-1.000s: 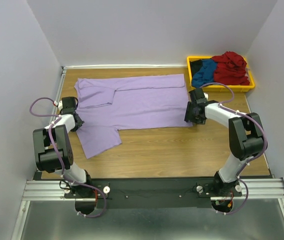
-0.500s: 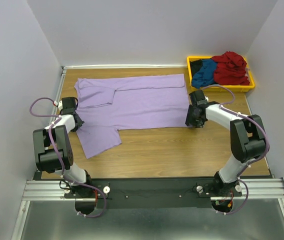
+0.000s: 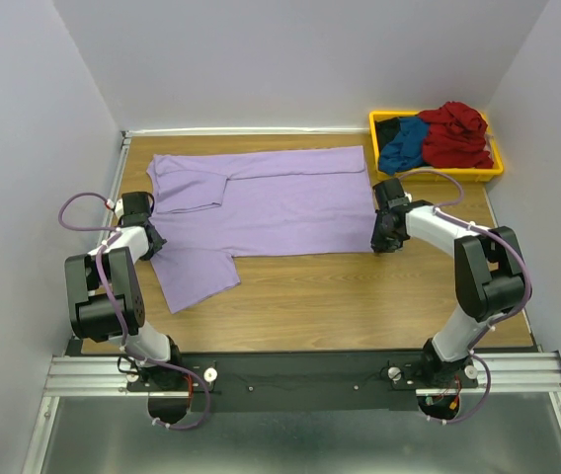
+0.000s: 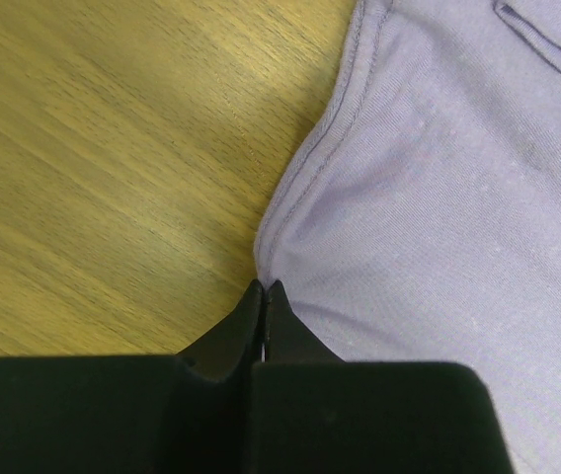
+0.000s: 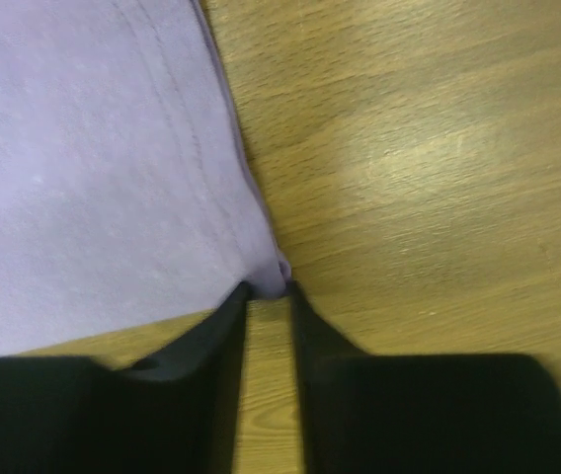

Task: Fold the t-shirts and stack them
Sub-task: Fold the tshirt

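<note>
A large lavender t-shirt [image 3: 271, 202] lies spread flat on the wooden table, one sleeve folded over at the far left. My left gripper [image 3: 152, 240] is shut on its left edge at the shoulder; in the left wrist view the jaws [image 4: 264, 287] meet on the cloth [image 4: 439, 197]. My right gripper [image 3: 383, 240] is at the shirt's near right corner. In the right wrist view its tips [image 5: 269, 287] pinch the bunched corner of the cloth [image 5: 93, 168], with a narrow gap behind the tips. Dark red [image 3: 455, 133], blue [image 3: 404, 143] and black [image 3: 387, 128] shirts lie heaped in the bin.
The yellow bin [image 3: 448, 176] stands at the far right corner, just beyond the right gripper. Grey walls close the table on the left, back and right. Bare wood [image 3: 340, 296] lies between the shirt and the arm bases.
My right gripper has shifted slightly toward the near side, down onto the shirt's near right corner. The left gripper and the shirt have not visibly moved.
</note>
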You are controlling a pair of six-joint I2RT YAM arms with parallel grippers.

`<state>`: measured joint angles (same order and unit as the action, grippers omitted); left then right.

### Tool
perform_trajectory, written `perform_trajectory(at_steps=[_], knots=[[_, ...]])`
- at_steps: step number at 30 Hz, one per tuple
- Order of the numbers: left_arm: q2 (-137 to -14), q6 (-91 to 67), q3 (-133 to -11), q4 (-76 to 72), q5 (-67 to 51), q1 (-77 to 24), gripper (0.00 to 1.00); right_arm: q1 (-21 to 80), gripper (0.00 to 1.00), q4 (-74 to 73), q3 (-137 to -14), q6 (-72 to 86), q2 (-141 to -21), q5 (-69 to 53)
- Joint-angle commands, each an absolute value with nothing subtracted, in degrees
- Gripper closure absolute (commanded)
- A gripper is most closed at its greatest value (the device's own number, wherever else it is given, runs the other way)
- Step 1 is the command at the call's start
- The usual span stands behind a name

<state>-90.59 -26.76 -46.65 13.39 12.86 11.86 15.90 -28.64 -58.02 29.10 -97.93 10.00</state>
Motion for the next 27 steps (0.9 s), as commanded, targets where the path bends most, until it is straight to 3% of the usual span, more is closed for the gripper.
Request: perform_trajectory(at_steps=[1, 5, 15, 27], knots=[[-90.4, -26.4, -44.9, 16.4, 12.9, 11.8, 1.0, 16.0, 0.79, -30.4, -57.3, 29.2, -99.6, 10.4], [-88.3, -27.3, -45.7, 18.5, 15.4, 11.8, 1.0, 16.0, 0.99, -32.2, -56.0, 28.8, -97.2, 10.6], [-81.9, -27.9, -51.8, 25.4, 16.2, 11.9, 1.0, 15.9, 0.99, -40.3, -62.7, 25.7, -92.7, 12.0], [-94.7, -27.4, -66.3, 24.3, 11.0, 11.9, 1.0, 15.2, 0.99, -40.1, -81.1, 21.7, -107.1, 16.1]])
